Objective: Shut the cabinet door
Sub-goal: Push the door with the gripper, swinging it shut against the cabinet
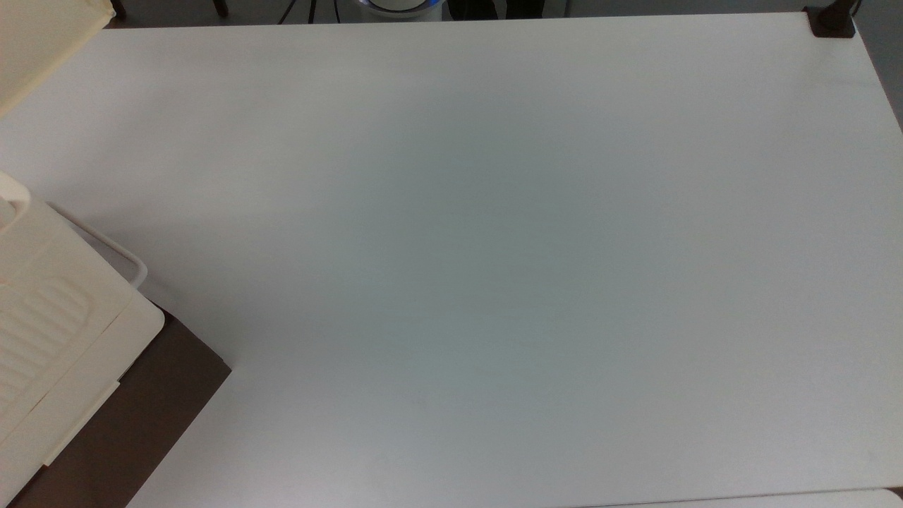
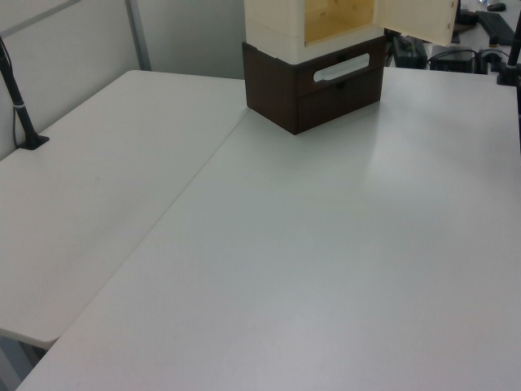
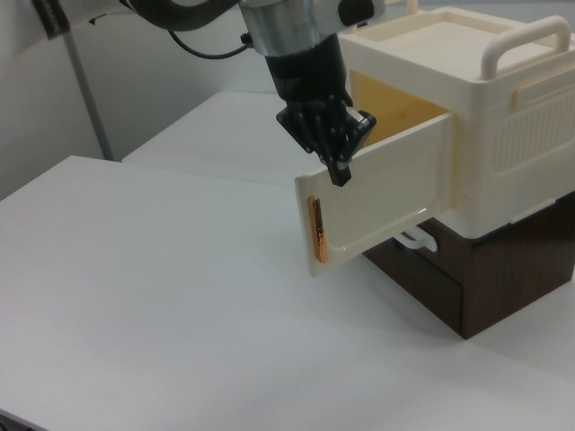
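The cabinet and cabinet door are seen as smooth cream plastic. A matt white table and dark brown wood-look base are noted.

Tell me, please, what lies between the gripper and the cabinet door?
Nothing. In the right view the gripper hangs at the top edge of the open cabinet door, its tips against or just above the panel; whether they touch is unclear.
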Controlling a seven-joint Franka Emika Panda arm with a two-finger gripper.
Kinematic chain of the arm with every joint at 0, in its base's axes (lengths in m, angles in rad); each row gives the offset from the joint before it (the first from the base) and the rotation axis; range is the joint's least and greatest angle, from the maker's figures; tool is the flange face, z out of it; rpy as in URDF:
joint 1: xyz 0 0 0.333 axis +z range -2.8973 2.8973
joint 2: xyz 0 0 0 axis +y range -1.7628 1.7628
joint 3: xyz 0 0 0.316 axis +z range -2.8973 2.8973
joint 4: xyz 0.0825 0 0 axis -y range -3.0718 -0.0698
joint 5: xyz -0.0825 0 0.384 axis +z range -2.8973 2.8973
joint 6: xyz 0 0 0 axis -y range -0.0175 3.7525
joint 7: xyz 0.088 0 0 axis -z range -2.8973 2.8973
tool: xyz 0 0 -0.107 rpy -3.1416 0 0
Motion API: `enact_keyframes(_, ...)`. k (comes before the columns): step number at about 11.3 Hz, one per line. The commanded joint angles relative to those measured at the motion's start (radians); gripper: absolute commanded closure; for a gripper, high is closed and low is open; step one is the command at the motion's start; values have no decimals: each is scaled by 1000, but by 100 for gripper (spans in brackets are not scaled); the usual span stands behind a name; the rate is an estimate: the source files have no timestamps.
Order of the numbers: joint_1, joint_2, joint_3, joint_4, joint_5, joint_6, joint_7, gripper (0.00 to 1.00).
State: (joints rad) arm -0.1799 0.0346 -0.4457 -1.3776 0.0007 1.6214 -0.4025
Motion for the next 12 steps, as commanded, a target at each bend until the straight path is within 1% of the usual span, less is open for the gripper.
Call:
enact_keyframes(1,14,13,7,-12,27,8,-7,100)
enact_keyframes(2,17,17,13,-14,33,9,-6,100)
enact_keyframes(4,43,37,19,-15,123,47,-4,100)
enact_keyframes(5,65,50,21,-21,181,139,52,100)
enact_keyframes(7,95,70,22,-34,194,263,178,100)
enact_keyframes(12,103,99,22,-40,202,359,203,100)
